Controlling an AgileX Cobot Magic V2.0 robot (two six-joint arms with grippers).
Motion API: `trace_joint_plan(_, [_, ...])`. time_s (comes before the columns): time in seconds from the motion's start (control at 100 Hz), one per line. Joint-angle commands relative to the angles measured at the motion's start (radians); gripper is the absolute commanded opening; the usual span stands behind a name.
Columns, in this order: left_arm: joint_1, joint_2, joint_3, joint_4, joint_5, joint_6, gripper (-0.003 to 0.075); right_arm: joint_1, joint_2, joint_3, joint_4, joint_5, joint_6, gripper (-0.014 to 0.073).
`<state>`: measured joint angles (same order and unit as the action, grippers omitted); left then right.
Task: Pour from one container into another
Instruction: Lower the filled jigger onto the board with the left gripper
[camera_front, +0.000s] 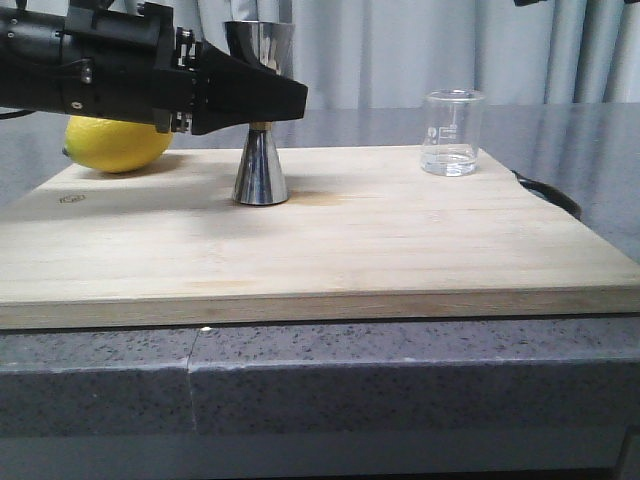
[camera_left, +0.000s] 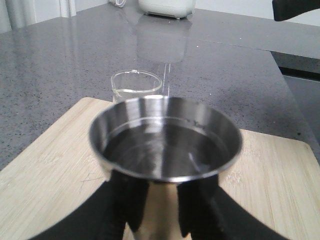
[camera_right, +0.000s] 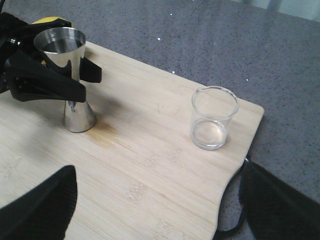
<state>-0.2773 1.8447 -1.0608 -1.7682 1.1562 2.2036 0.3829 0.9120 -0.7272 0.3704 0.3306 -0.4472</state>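
On the wooden cutting board (camera_front: 330, 250), upright toward the far left: the steel jigger (camera_front: 261, 170), left gripper (camera_front: 262, 98) closed on its upper cone, one finger on each side. Near the far right corner, well apart from it: the glass beaker (camera_front: 452, 133), upright, untouched. Behind the left arm, half hidden: a lemon (camera_front: 118, 143).

From the left wrist only: clear liquid in the jigger's top cup (camera_left: 165, 145), the beaker (camera_left: 136, 85) just beyond its rim. From the right wrist only: the beaker's pouring lip and a thin film of liquid at its bottom (camera_right: 212, 120). Right gripper (camera_right: 155, 210) spread wide, nothing between the dark fingers, both blurred and cut off at the frame edge.

On the beaker, faint printed marks, too small to read. On the board's left end, a small stamped logo, illegible.
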Motion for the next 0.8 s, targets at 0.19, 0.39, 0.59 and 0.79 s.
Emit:
trace_joint_plan(0.19, [-0.01, -0.044, -0.018, -0.095, 0.102, -0.001, 0.0211, -0.007, -0.015, -0.025, 0.0, -0.073, -0.005, 0.0597])
trace_joint_plan(0.39, [-0.01, -0.044, -0.018, -0.095, 0.102, -0.001, 0.0211, -0.007, -0.015, -0.025, 0.0, -0.073, -0.005, 0.0597])
trace_joint_plan(0.59, [-0.01, -0.044, -0.018, -0.092, 0.102, -0.001, 0.0212, -0.007, -0.015, -0.025, 0.0, -0.073, -0.005, 0.0597])
trace_joint_plan(0.79, [-0.01, -0.044, -0.018, -0.082, 0.102, -0.001, 0.0216, -0.007, -0.015, -0.025, 0.0, -0.073, -0.005, 0.0597])
